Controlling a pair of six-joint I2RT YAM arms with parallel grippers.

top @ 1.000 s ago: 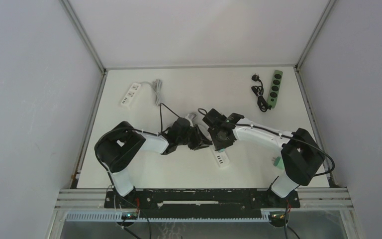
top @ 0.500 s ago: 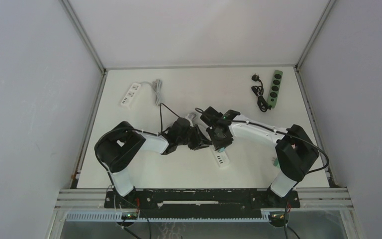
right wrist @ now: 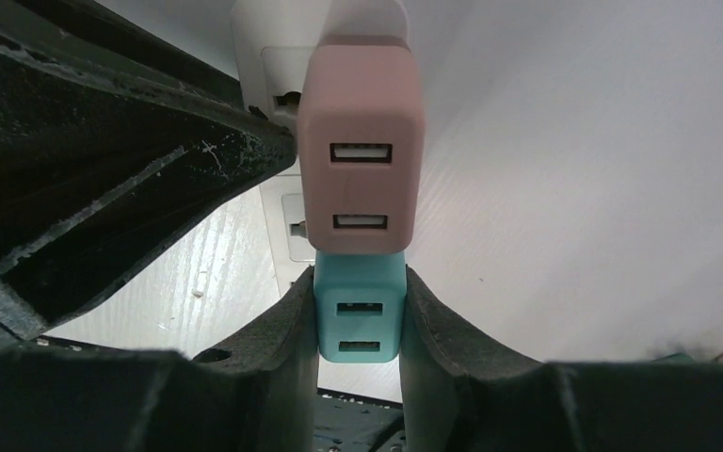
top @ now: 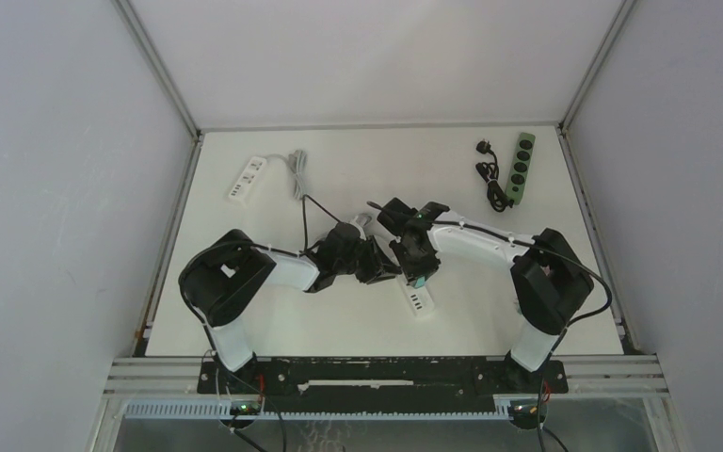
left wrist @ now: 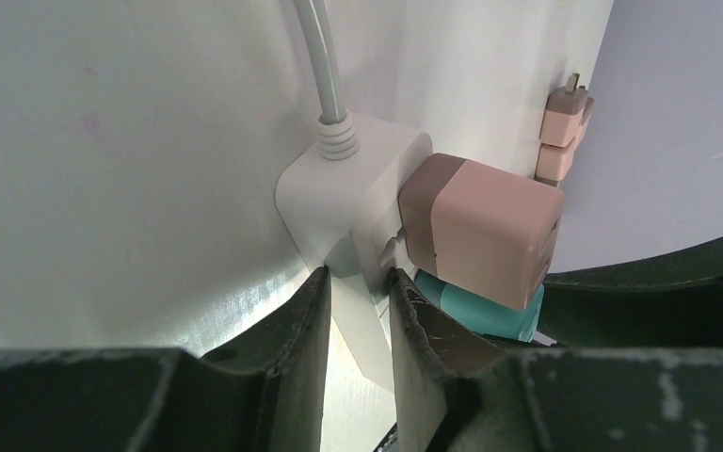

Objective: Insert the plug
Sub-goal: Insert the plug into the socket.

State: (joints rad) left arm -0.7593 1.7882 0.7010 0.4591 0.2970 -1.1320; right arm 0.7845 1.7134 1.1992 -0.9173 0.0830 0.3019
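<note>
A white power strip (left wrist: 339, 198) lies mid-table, and its free end shows in the top view (top: 418, 301). My left gripper (left wrist: 358, 287) is shut on the strip's edge near the cable end. A pink USB charger (right wrist: 362, 151) sits plugged into the strip. My right gripper (right wrist: 358, 320) is shut on a teal USB charger plug (right wrist: 360, 311). It holds the plug right beside the pink charger, against the strip's socket face. The plug's prongs are hidden. In the top view both grippers meet, left (top: 377, 262) and right (top: 417, 266).
A second white power strip (top: 246, 177) with a grey cable lies at the back left. A green power strip (top: 520, 168) with a coiled black cable (top: 490, 174) lies at the back right. A small pink adapter (left wrist: 563, 132) shows by the table's edge.
The right arm's elbow has swung left and its wrist has shifted slightly towards the back. The right gripper still holds the teal plug at the strip. The left arm has not moved.
</note>
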